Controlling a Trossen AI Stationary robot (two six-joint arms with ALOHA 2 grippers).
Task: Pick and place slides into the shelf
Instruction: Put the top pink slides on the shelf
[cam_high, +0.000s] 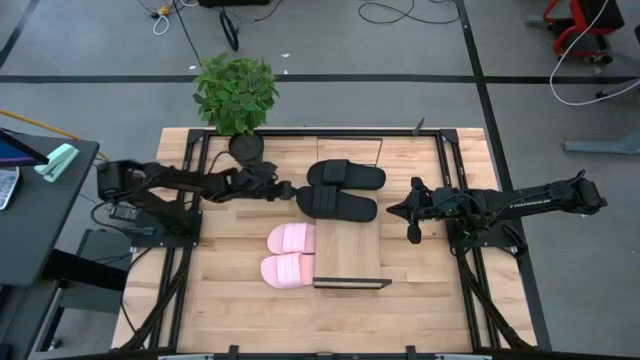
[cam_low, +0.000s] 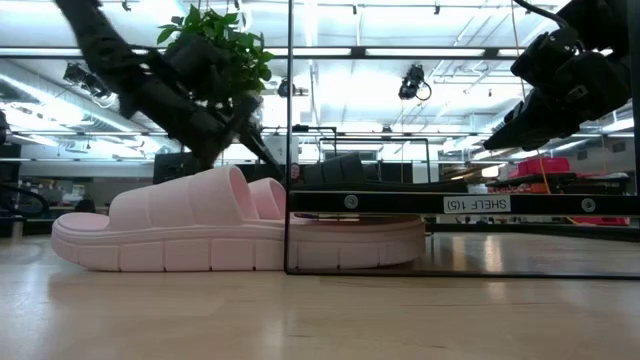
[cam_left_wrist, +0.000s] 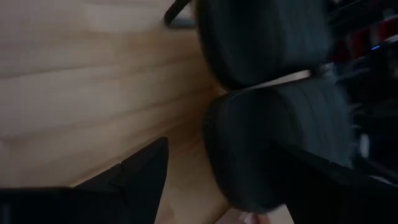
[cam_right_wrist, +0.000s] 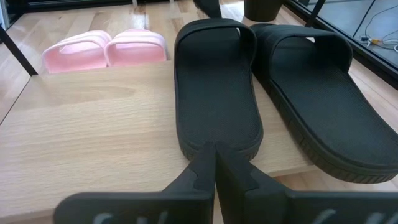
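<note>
Two black slides (cam_high: 346, 176) (cam_high: 338, 205) lie side by side on the light-wood shelf (cam_high: 352, 250), their toe ends overhanging its left edge. Two pink slides (cam_high: 292, 238) (cam_high: 289, 270) rest on the tabletop, their heel ends under the shelf board (cam_low: 460, 204). My left gripper (cam_high: 288, 192) is open at the toe end of the nearer black slide (cam_left_wrist: 273, 149), which shows between its fingers. My right gripper (cam_right_wrist: 216, 155) is shut and hovers off the shelf's right edge, pointing at the black slides' heel ends (cam_right_wrist: 217, 134) without touching them. My left gripper comes slanting down from the table's left, one finger (cam_left_wrist: 146, 177) on each side of the nearer black slide's toe end (cam_left_wrist: 249, 180). I cannot tell whether either finger touches it. The slide lies flat on the shelf.
A potted plant (cam_high: 236, 92) stands at the table's far left corner, behind the left arm. The shelf's thin black frame posts (cam_low: 288, 150) rise around the board. Bare board shows on the shelf's near half (cam_high: 350, 265). A dark desk (cam_high: 40, 210) is left of the table.
</note>
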